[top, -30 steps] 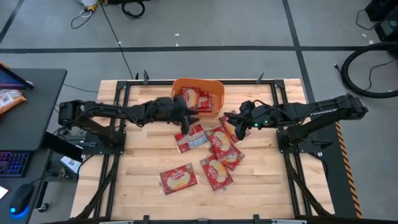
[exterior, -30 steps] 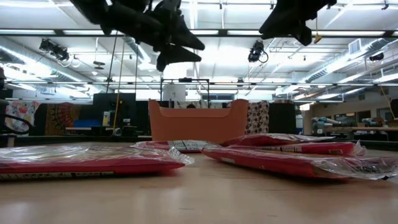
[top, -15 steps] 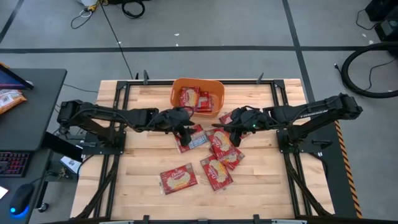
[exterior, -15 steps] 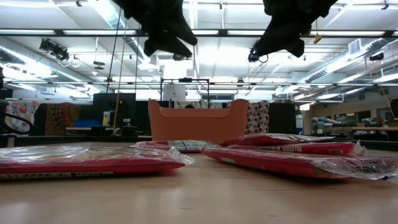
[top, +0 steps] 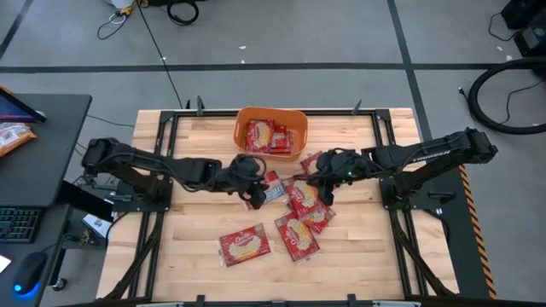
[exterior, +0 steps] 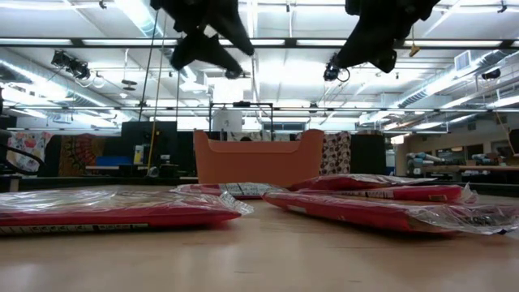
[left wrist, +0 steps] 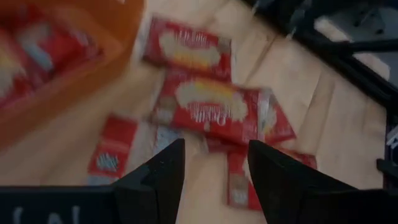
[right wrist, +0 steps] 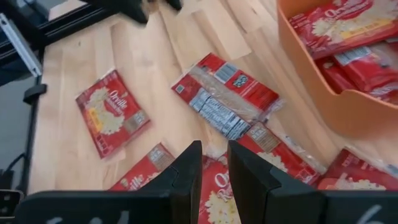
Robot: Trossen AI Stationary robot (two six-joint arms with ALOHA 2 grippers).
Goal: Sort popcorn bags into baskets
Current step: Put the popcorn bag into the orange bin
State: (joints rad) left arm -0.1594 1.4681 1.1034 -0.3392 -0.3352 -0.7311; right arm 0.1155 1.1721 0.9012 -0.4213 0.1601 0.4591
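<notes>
High view: my left gripper (top: 253, 189) is open and empty over the face-down popcorn bag (top: 271, 191) near the orange basket (top: 299, 128); my right gripper (top: 309, 183), narrowly parted, hangs over the overlapping bags (top: 304, 205). Risks: arms colliding, pinching two bags

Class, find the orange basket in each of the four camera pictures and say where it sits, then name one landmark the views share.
High view: orange basket at the table's far edge, centre, packets inside.
Low view: basket in the middle distance, centre, behind the packets.
Left wrist view: basket fills the upper left corner.
Right wrist view: basket at the upper right.
Shared landmark: the face-down popcorn bag lying nearest the basket.
</notes>
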